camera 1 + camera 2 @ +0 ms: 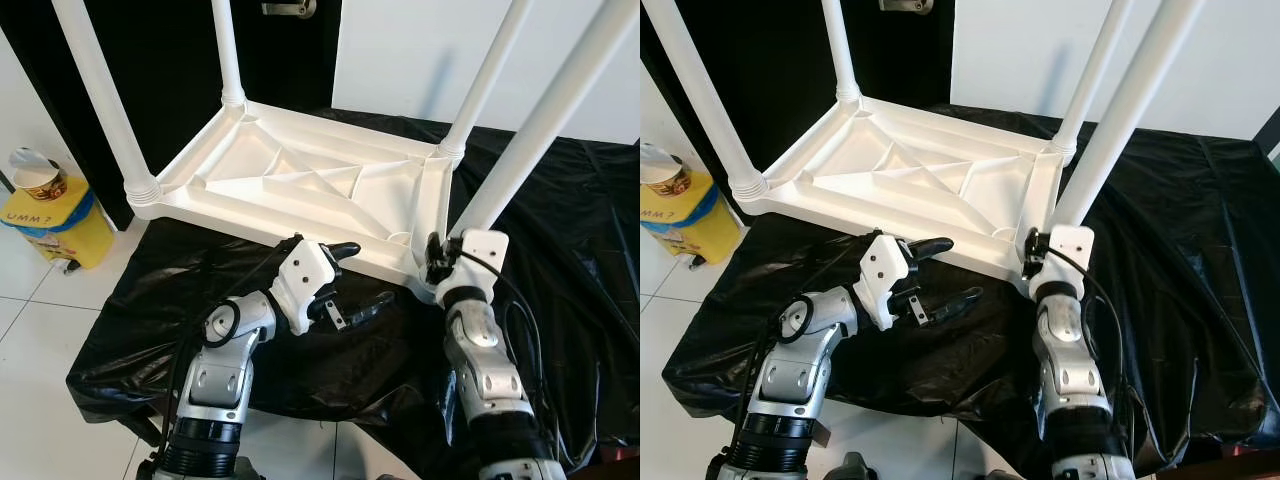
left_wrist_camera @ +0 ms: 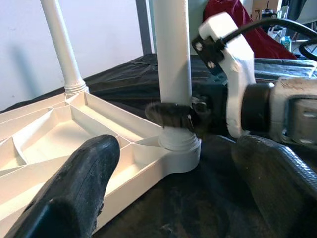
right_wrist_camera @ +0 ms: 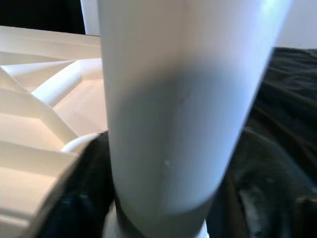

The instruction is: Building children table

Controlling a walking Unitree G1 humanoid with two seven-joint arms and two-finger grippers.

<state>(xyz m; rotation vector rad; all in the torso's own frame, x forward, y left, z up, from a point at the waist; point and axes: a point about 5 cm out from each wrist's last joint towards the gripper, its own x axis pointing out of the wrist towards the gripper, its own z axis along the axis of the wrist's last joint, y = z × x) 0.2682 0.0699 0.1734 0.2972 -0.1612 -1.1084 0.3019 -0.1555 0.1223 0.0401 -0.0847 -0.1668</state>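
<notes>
A white plastic children's table (image 1: 300, 175) lies upside down on a black cloth (image 1: 150, 300), its legs pointing up. My right gripper (image 1: 438, 262) is shut on the near right leg (image 1: 545, 120) just above its socket. In the left wrist view its black fingers (image 2: 171, 115) wrap that leg (image 2: 172, 54), and in the right wrist view the leg (image 3: 173, 99) stands very close. My left gripper (image 1: 370, 273) hovers open beside the table's near edge, pointing toward that leg, and holds nothing. Its two fingers (image 2: 74, 188) stand wide apart.
A yellow bin (image 1: 55, 225) with a paper cup (image 1: 38, 178) on it stands on the tiled floor at the left. A dark door and a white wall rise behind the table. The cloth's near edge hangs just before my arms.
</notes>
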